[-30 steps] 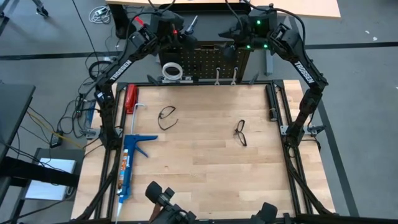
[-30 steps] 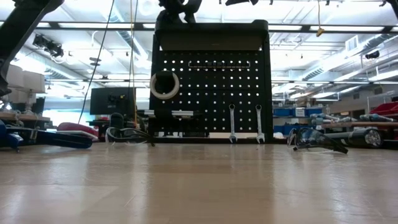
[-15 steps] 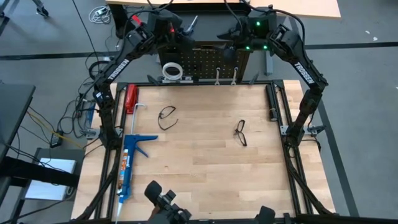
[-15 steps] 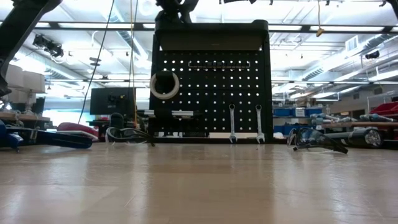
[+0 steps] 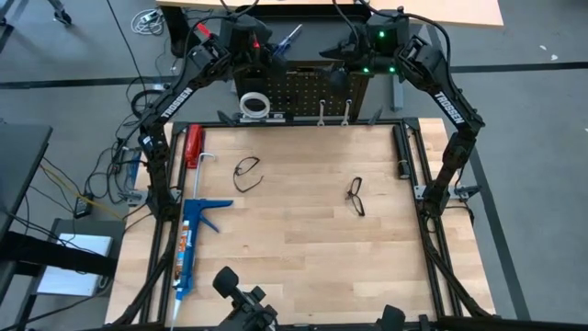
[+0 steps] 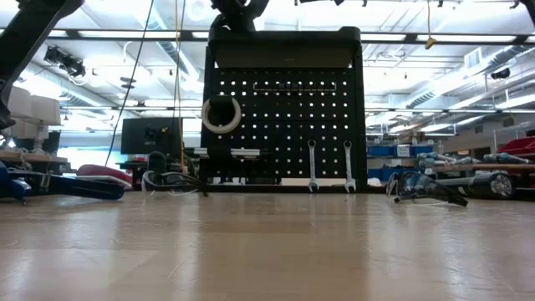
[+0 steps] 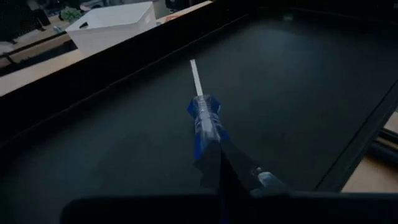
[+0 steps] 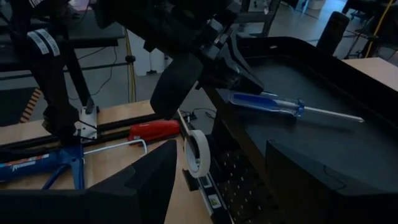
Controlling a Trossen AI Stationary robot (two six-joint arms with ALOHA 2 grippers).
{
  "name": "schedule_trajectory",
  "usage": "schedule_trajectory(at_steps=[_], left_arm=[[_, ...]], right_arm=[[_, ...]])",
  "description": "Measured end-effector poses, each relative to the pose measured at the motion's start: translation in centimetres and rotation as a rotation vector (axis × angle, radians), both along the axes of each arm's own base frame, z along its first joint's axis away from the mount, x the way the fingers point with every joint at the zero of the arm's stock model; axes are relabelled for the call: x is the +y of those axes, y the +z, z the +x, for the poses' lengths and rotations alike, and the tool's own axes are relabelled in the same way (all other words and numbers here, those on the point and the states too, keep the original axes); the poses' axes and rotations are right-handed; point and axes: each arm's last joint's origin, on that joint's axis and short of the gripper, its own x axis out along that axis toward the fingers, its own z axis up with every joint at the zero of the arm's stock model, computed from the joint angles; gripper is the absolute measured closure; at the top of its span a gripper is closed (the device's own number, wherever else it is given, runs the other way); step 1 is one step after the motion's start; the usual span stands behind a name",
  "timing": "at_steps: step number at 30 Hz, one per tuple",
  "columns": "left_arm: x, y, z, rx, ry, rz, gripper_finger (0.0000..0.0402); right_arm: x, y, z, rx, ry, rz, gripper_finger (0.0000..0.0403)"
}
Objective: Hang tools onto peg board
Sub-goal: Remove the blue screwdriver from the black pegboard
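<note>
While the left pincer (image 7: 219, 163) is shut and empty by the handle of the blue-handled screwdriver (image 7: 204, 121) on the top shelf of the peg board (image 6: 284, 117), the shaft is pointing away across that shelf. To do this step well, the arm should be opening the pincer and gripping the handle before swinging to the board's perforated face. The right pincer (image 8: 217, 168) is hovering released beside the board's top.

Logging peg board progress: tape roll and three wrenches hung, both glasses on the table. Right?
Not quite: two wrenches hang on the peg board, as the low view shows. The tape roll is hung, and both glasses lie on the table.
</note>
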Motion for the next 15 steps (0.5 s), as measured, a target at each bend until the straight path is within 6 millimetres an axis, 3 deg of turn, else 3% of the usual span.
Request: schedule_trajectory(at_steps=[15], left_arm=[[-0.8,2.3,-1.1,-0.043,0.03,0.132,0.0401]], right_arm=[[0.0,0.1,0.0,-0.007,-0.002,0.001,0.0157]])
